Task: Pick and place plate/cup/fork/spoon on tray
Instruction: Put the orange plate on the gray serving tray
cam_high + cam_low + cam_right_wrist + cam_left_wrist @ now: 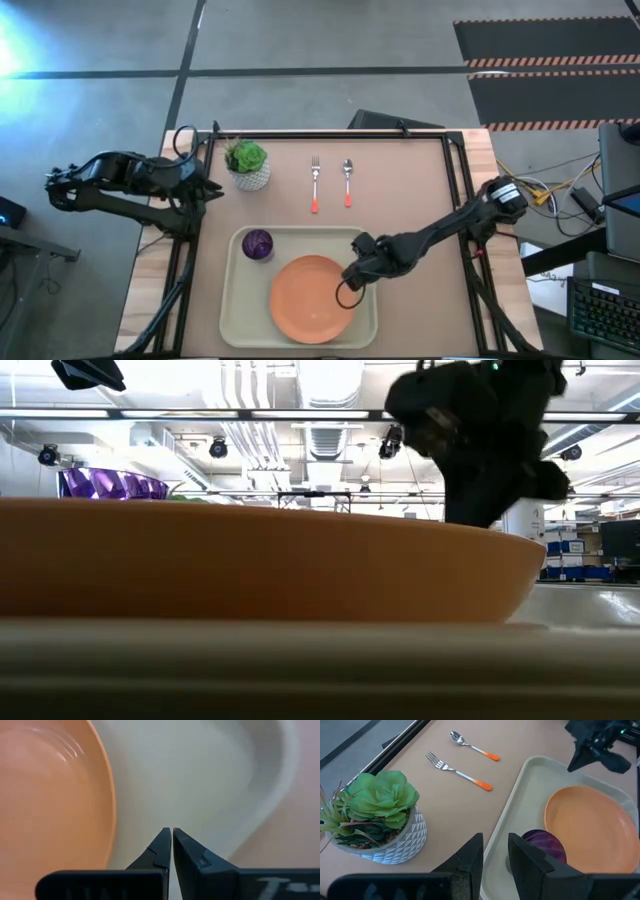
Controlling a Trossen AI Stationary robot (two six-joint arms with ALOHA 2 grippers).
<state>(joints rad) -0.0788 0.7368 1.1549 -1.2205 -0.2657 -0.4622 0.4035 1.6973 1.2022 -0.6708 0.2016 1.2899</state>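
The table [420, 190], brown-topped with pale wooden edges, is seen from above on a grey concrete floor [330, 50]; a wide stretch of bare top is left open between the tray and the far edge. The tray [236, 310] is set at the near edge, its raised rim just beside the table's front. Most of the tray's right half is filled by the plate [305, 300], while the cup [258, 244] is stood in the tray's far-left corner, near the plate but possibly not touching it. A potted plant [247, 165] is placed beyond the tray's far-left corner. The fork [315, 184] and the spoon [347, 181] are laid side by side, apart, handles toward the tray, on the open top. The right gripper [172, 847] is held over the bare tray floor beside the plate's right edge, its fingers pressed together on nothing. The left gripper [495, 857] is held above the table's left side, narrowly parted and empty. A ceiling with ducts and lamps is seen beyond.
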